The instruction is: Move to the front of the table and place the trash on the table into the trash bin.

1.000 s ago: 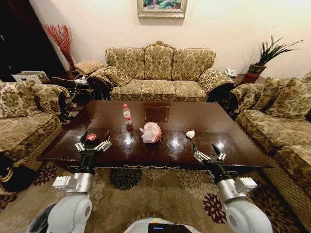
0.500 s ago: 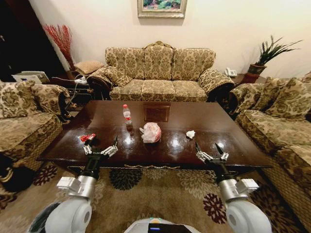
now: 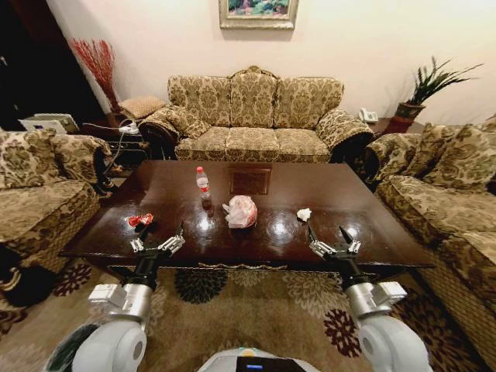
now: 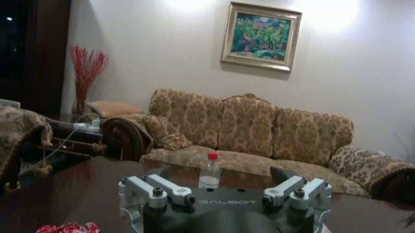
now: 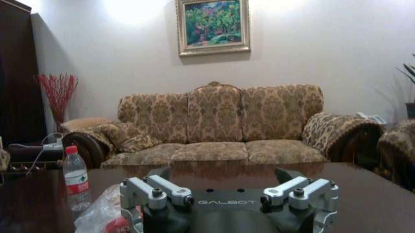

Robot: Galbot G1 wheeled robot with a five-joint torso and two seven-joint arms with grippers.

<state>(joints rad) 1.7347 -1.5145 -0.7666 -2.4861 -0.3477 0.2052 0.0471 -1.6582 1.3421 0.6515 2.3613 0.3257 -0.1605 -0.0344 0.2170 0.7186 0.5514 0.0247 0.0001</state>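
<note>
bottle [image 3: 203, 184] stands upright on table [image 3: 349, 201], red cap up, just behind the bag bundle [image 3: 241, 211] | paper ball [image 3: 304, 214] right of bundle | wrapper [image 3: 140, 220] left of bundle | left gripper [image 3: 157, 246] spread wide, over near edge | right gripper [image 3: 334, 246] spread wide, over near edge

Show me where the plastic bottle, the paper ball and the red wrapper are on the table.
plastic bottle [image 3: 203, 186], head view, labelled middle.
paper ball [image 3: 304, 214], head view, centre.
red wrapper [image 3: 140, 220], head view, centre.

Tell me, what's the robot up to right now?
Left gripper and right gripper open, empty, at table near edge. Bottle, bag, paper ball, wrapper untouched. Nothing blocking.
</note>
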